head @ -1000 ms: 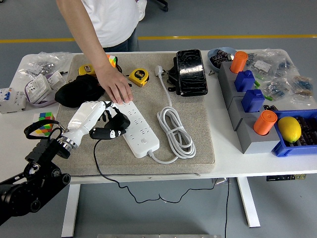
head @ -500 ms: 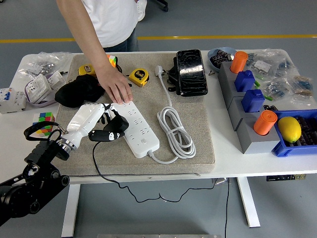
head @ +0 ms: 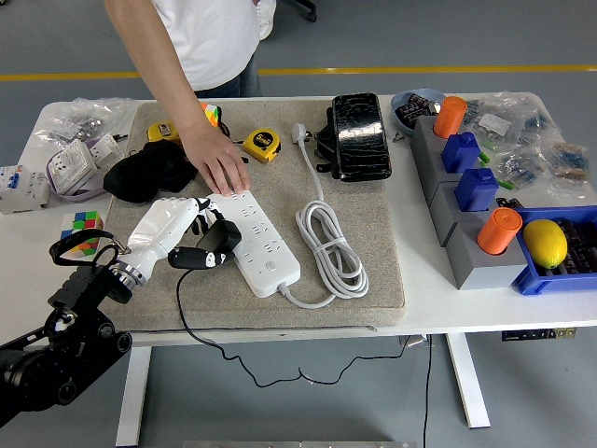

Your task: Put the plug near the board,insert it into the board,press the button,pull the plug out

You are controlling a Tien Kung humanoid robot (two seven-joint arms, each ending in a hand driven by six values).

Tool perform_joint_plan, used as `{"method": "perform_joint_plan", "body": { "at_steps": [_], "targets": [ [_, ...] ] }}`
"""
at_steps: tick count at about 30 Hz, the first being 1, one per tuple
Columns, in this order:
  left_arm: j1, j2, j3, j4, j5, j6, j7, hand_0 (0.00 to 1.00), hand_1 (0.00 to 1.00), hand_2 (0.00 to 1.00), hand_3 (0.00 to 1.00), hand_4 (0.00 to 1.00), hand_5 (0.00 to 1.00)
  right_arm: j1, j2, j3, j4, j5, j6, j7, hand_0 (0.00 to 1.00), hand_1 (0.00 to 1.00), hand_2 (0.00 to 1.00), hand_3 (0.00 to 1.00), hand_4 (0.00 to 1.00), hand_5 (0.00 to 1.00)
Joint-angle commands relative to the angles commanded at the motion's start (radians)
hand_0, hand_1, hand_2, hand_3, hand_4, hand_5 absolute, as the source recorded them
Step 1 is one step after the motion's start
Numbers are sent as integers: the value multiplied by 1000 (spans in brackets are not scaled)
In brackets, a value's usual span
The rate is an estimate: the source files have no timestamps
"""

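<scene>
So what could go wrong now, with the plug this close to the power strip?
The person's hand rests on the power strip's far end, close to the left robot hand, so contact is possible. The black plug looks tilted in the grip and may miss the socket. Its cord hangs over the table edge and could snag.

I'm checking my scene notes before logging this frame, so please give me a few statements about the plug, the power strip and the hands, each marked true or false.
1. The robot's left hand grips the black plug. True.
2. The plug is fully seated in the white power strip. False: it sits at the strip's left edge, not inserted.
3. A person's hand rests on the strip's far end. True.
4. The strip's white cable is stretched straight. False: it lies coiled right of the strip.
5. The lemon sits on the mat. False: it is in the blue bin.
</scene>
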Motion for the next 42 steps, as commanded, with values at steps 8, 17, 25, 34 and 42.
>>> {"method": "perform_joint_plan", "body": {
  "at_steps": [8,17,25,34,42],
  "targets": [
    [1,3,-3,0,16,2,1,260,360,395,543,820,2,0,0,14,2,-11,0,0,472,585,542,508,853,358],
    [5,-1,-6,5,-11,-29,7,340,484,502,545,998,315,0,1,17,3,-16,1,0,473,585,542,508,853,358],
    [6,-2,-12,4,-24,-33,9,378,537,553,614,998,483,1,1,18,3,-15,1,0,472,584,542,508,853,358],
    [15,0,-30,-15,-32,-41,25,505,616,620,698,998,639,0,2,20,3,-17,2,0,474,584,542,508,852,358],
    [60,12,-65,-83,-52,-21,-4,499,619,625,699,998,650,1,2,23,3,-20,2,1,473,584,542,508,852,357]
  ]
}}
